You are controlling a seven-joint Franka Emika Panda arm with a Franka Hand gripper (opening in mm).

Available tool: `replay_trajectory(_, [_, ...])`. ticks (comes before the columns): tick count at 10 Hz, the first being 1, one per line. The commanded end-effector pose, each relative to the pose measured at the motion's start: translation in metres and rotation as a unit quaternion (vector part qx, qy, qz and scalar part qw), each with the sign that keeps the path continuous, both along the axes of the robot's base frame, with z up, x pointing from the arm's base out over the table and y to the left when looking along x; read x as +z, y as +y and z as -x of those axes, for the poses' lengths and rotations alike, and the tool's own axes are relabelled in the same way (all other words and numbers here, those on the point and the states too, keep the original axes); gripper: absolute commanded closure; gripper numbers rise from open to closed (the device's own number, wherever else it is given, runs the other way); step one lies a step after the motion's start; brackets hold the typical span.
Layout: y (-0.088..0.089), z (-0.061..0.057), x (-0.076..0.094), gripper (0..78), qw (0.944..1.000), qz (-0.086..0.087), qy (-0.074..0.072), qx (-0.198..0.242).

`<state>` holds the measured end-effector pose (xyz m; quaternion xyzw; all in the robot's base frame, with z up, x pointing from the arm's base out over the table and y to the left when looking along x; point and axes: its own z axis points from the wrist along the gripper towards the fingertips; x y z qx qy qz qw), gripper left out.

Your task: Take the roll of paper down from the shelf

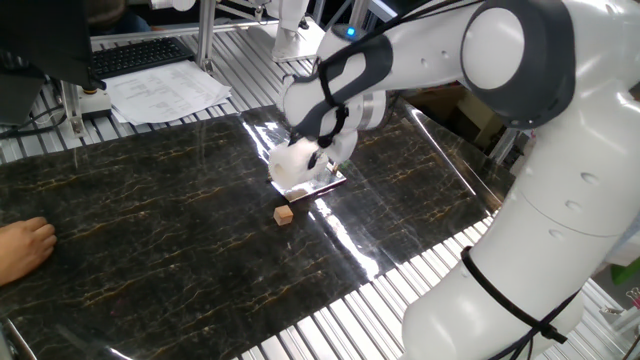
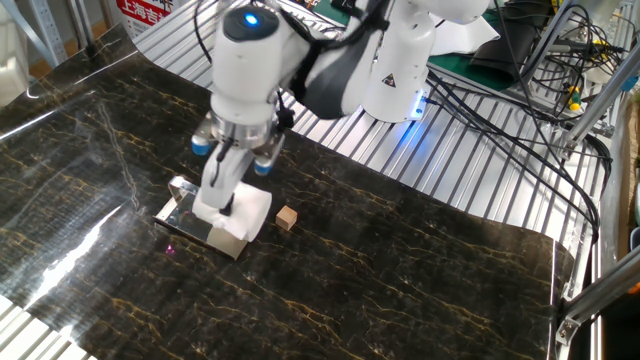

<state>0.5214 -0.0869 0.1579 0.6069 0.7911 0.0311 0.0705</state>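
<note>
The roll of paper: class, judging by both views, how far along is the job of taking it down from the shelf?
Done: the gripper is shut on the roll of paper. In hand: the roll sits over the shelf's edge nearest the tan cube. Left: bringing it down onto the table and letting go.

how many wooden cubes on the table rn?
1. The wooden cube sits on the table, just in front of the shelf. The arm could hide others.

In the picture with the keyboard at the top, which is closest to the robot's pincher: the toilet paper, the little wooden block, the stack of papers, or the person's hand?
1. Roll of paper: right at the gripper, on the shelf.
2. Wooden block: just in front of the shelf.
3. Paper sheets: far back left, by the keyboard.
4. Person's hand: at the left edge, farthest.
</note>
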Motion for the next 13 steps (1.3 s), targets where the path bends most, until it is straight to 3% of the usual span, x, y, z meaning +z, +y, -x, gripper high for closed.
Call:
replay_trajectory(1, [0.014, 0.006, -0.003, 76.3, 0.9999, -0.005, -0.008, -0.012])
replay_trajectory(5, [0.049, 0.015, -0.007, 76.3, 0.9995, -0.010, -0.009, -0.027])
replay_trajectory(8, [0.061, 0.016, 0.003, 76.3, 0.9999, -0.012, -0.004, 0.004])
replay_trajectory(11, [0.070, 0.017, 0.011, 76.3, 0.9999, -0.015, 0.001, 0.007])
replay_trajectory(13, [0.076, 0.022, 0.018, 76.3, 0.9978, -0.007, 0.005, 0.066])
